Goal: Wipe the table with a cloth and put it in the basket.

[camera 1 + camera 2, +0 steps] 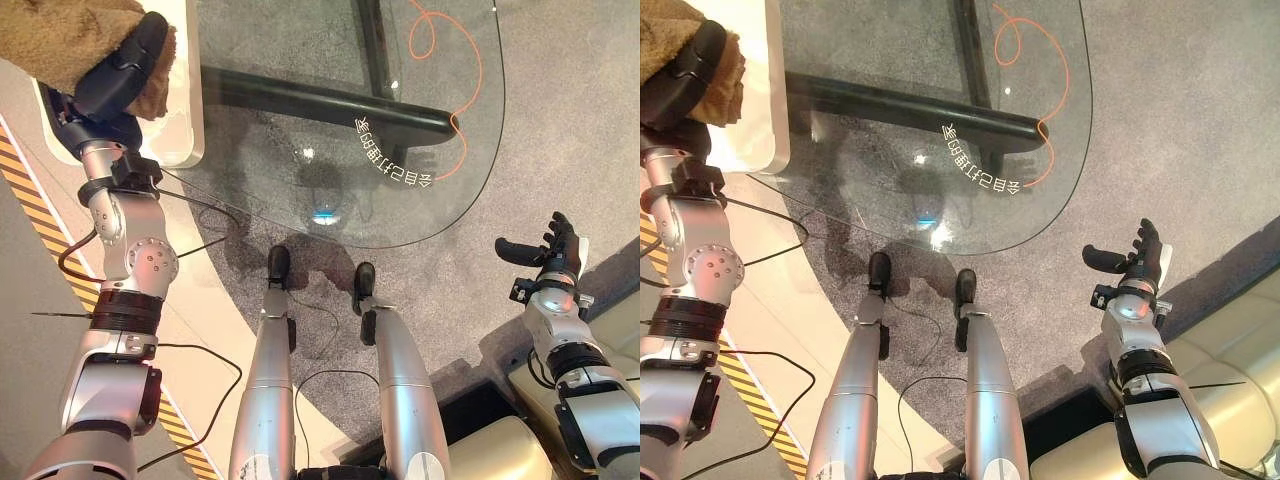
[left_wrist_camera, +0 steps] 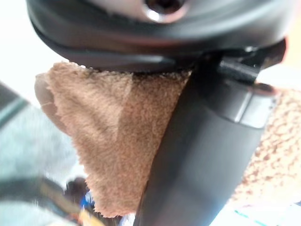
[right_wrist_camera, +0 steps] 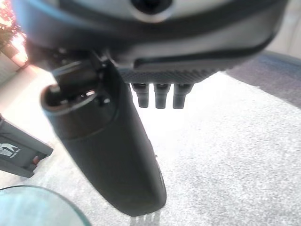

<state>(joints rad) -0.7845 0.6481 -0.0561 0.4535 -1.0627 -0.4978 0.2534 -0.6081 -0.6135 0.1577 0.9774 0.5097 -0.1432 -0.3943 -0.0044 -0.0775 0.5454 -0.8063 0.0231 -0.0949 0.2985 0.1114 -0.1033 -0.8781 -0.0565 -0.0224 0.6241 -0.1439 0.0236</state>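
Fuzzy brown cloth (image 2: 113,155), glossy glass table (image 1: 300,60)

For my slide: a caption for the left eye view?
Left hand holds brown cloth beside the glass table; right hand empty.

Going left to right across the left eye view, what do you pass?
Brown fuzzy cloth gripped by the dark left hand → white rounded tabletop → oval glass table with its black bar → orange printed loop → dark right hand over grey carpet.
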